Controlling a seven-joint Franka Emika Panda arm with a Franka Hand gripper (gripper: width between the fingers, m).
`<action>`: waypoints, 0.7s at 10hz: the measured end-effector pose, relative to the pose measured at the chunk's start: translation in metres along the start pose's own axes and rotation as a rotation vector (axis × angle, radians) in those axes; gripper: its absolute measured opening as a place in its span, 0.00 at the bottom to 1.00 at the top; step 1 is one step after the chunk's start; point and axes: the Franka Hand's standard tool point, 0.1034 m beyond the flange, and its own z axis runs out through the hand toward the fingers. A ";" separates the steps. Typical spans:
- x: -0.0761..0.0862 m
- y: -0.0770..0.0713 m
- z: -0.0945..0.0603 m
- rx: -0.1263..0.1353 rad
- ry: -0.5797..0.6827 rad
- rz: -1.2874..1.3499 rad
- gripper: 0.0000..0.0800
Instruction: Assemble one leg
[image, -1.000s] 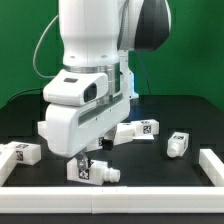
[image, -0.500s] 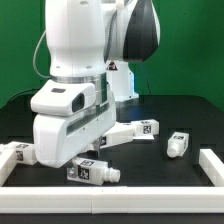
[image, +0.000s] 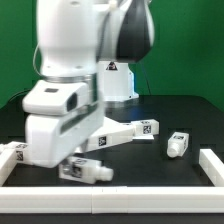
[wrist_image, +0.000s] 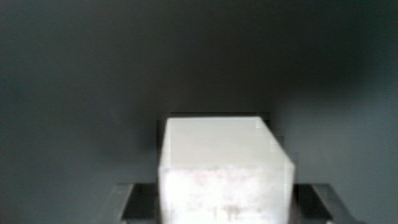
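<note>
The arm's shell (image: 65, 45) is white plastic, smooth and glossy, with soft reflections on its curved faces. The round cover (image: 138, 35) at the joint is black plastic, but rather matt, with no bright highlight. The worktop (image: 185, 112) is black and matt; it looks like cloth, but no weave can be seen. The leg (image: 92, 172) under the arm is smooth white plastic with little shine. In the wrist view the leg (wrist_image: 228, 165) has an even, dull face, though the picture is blurred. Its tag (image: 78, 172) looks like matt printed paper. The other legs (image: 178, 143) have the same finish. The white bar (image: 212, 166) at the worktop's edge is smooth; plastic or painted wood, I cannot tell. The backdrop (image: 190, 40) is plain matt green.
</note>
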 end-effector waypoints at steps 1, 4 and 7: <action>-0.024 0.005 0.000 -0.005 -0.002 -0.020 0.36; -0.038 0.008 -0.001 -0.018 0.000 -0.009 0.36; -0.037 0.008 -0.004 -0.017 0.000 -0.002 0.48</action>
